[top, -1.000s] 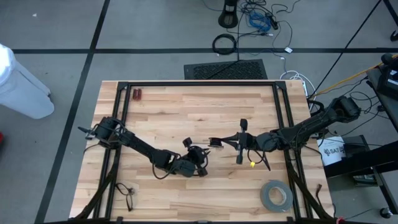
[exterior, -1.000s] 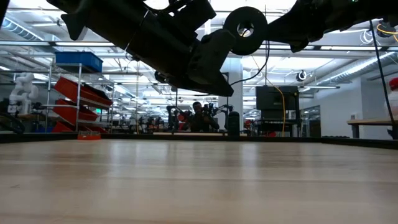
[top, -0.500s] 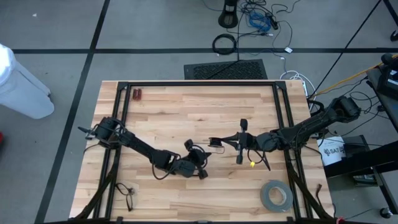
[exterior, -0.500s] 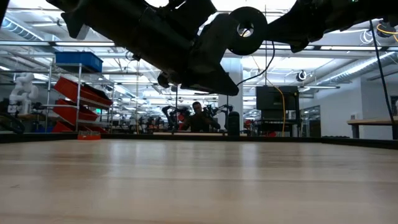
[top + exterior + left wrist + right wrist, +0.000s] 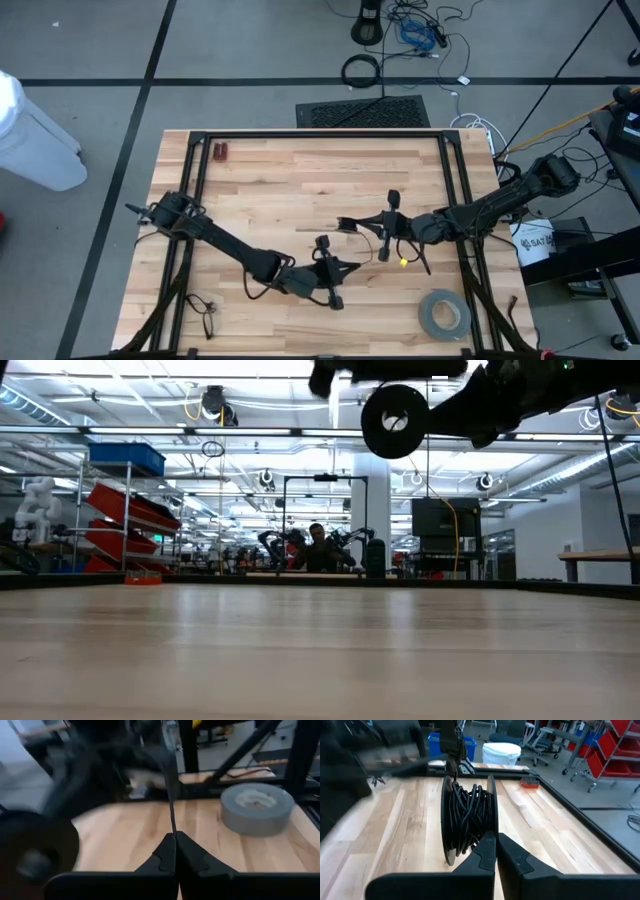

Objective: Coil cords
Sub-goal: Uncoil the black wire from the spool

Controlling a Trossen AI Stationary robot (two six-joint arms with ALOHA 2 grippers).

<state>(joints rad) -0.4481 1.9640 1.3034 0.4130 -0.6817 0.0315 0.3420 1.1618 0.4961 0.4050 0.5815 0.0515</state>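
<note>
High view first: find the left gripper [image 5: 350, 267] near the worktop [image 5: 280, 180] middle, just short of the right gripper [image 5: 362, 225]. Note from the left wrist view both fingers pressed together on one thin strand of the cord [image 5: 172, 810], running straight away from the tips. Note from the right wrist view fingers closed on the spool [image 5: 467, 817], raised clear of the wood, most of the cord wound on it. Judge the spool nearer the right arm. Can trace the strand between the two grippers from above; left arm absent from the low view.
</note>
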